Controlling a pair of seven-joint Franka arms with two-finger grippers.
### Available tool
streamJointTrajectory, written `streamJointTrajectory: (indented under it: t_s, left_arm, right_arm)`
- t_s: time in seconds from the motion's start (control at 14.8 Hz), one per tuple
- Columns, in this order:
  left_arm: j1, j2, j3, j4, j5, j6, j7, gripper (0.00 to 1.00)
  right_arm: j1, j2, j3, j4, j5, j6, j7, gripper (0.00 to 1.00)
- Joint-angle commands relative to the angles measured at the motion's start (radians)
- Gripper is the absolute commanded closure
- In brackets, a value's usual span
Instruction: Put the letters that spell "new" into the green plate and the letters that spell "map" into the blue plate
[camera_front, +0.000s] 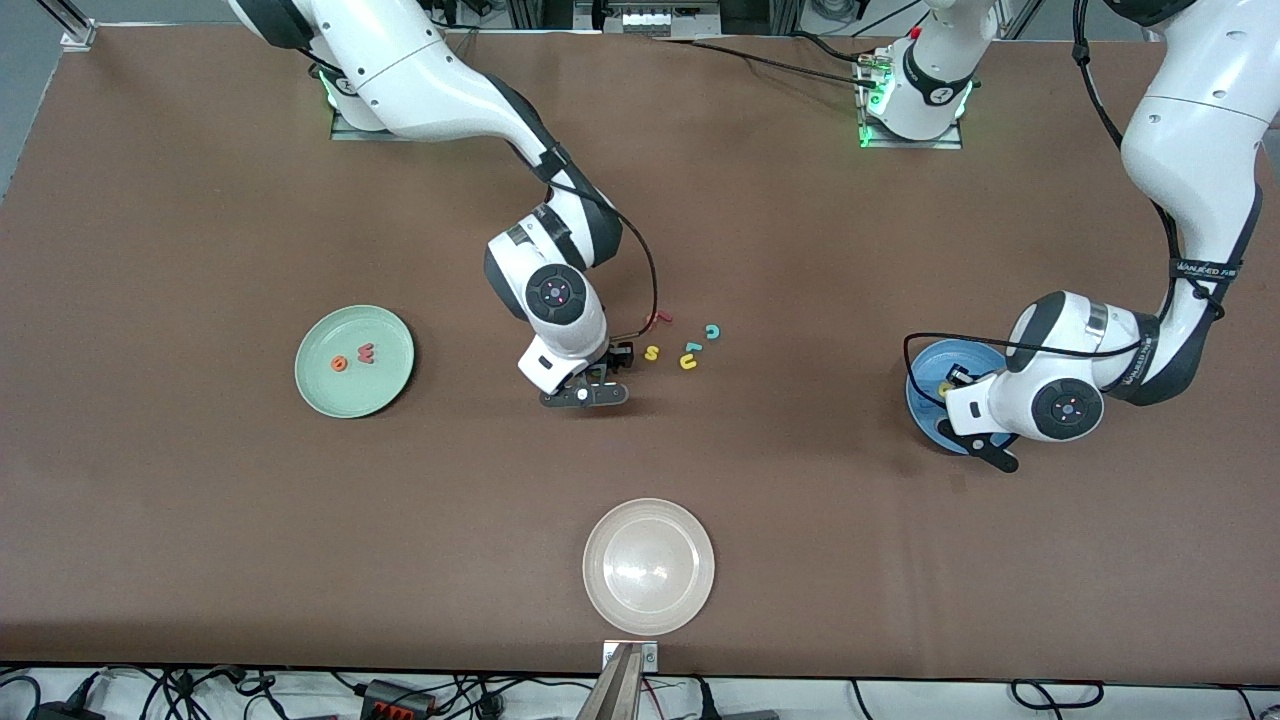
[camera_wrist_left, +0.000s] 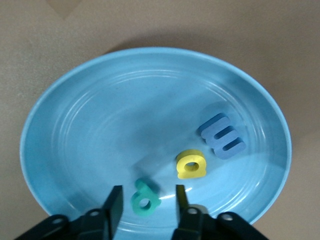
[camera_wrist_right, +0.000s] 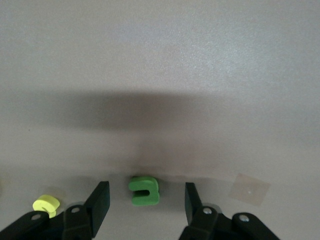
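off-white plate (camera_front: 648, 566) nearest front camera, on counter (camera_front: 200, 520) | left gripper (camera_wrist_left: 145, 205) over blue plate (camera_wrist_left: 90, 130), jaws apart astride teal p (camera_wrist_left: 145, 199); yellow a (camera_wrist_left: 191, 164), blue m (camera_wrist_left: 221, 136) inside | right gripper (camera_wrist_right: 145, 200) low over counter, jaws apart astride green n (camera_wrist_right: 144, 190) | green plate (camera_front: 325, 395) holds orange e (camera_front: 340, 364), pinkish-red w (camera_front: 366, 352)

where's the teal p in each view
Front view: not visible; the left arm covers that part of the blue plate.
Left wrist view: teal p in the blue plate, between the open left gripper fingers.
Right wrist view: not in it.
Shared landmark: blue plate.
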Motion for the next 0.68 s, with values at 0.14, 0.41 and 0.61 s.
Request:
streamJointTrajectory:
  t_s: [0.14,0.41,0.61]
  left_arm:
    - [0.013,-0.036,-0.02,0.009,0.002,-0.005,-0.003,0.0]
    - [0.016,-0.098,-0.049,0.024,-0.092,-0.04,-0.008,0.0]
    - [0.002,-0.108,-0.081,0.139,-0.13,-0.195,-0.011,0.0]
  right_arm:
    - [0.009,0.027,-0.009,0.032,-0.02,-0.002,0.028,0.34]
    - [0.009,0.027,-0.009,0.032,-0.02,-0.004,0.028,0.37]
    - [0.009,0.03,-0.009,0.032,-0.02,-0.005,0.028,0.41]
